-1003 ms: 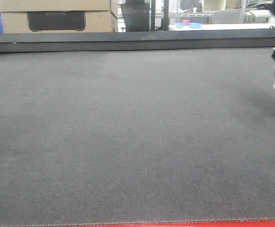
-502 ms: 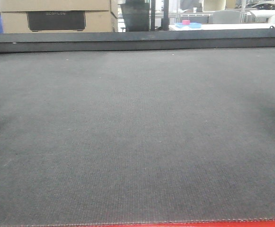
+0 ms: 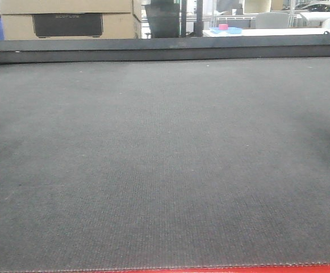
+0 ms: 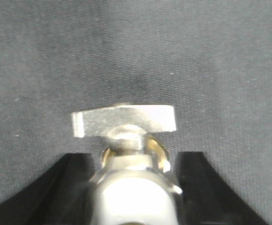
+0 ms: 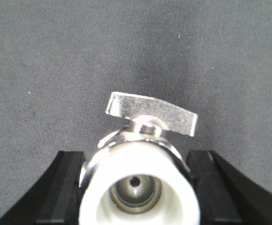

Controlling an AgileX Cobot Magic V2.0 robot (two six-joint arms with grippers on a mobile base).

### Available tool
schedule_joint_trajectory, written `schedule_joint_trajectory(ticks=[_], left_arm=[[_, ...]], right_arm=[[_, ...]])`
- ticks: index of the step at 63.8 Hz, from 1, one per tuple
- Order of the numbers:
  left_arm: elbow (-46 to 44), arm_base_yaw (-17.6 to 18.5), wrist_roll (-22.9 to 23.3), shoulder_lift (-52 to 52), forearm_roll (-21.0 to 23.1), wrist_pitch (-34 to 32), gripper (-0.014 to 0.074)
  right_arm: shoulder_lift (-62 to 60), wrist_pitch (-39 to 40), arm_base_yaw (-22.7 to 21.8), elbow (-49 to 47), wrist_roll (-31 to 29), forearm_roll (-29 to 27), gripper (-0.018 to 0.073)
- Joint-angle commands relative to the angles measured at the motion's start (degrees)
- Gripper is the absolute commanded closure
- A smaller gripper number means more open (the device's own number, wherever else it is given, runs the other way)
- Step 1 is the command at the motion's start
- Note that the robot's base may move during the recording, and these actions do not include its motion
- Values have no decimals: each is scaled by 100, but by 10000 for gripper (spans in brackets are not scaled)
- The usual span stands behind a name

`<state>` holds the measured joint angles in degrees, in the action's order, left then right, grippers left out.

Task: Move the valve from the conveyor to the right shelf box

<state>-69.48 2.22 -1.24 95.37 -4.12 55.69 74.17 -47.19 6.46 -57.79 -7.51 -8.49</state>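
Broadly, the conveyor (image 3: 165,159) filled the front view, its dark woven belt running from the red frame at the near edge to the black rail at the far side. Beyond that rail, at far left, stood a cardboard box (image 3: 68,20). Over the belt, the left end effector (image 4: 133,157) was clenched on the left valve (image 4: 126,123), blurred, with a flat silver handle. The right end effector (image 5: 136,154) grasped the right valve (image 5: 140,187), its white cap facing the camera.
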Motion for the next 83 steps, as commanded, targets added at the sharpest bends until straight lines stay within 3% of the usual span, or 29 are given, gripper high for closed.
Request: schedule_joint_trajectory(ticks=[1, 2, 14, 33, 44, 83], left_arm=[[-46, 18, 42, -10, 37, -59, 672], [-46, 18, 42, -10, 37, -59, 708], [44, 18, 42, -259, 221, -50, 707], [1675, 29, 42, -2267, 412, -2161, 707], [2333, 29, 42, -3485, 412, -2797, 707], [2418, 29, 42, -6557, 378, -3752, 707]], right_arm=[[-117, 242, 2, -36, -38, 14, 712], [-117, 256, 2, -36, -38, 14, 712], [-117, 300, 2, -36, -38, 14, 712], [-570, 1055, 2, 585, -38, 14, 712], [-1225, 1613, 2, 1101, -38, 14, 712], [-4092, 2612, 2, 1221, -38, 14, 712]])
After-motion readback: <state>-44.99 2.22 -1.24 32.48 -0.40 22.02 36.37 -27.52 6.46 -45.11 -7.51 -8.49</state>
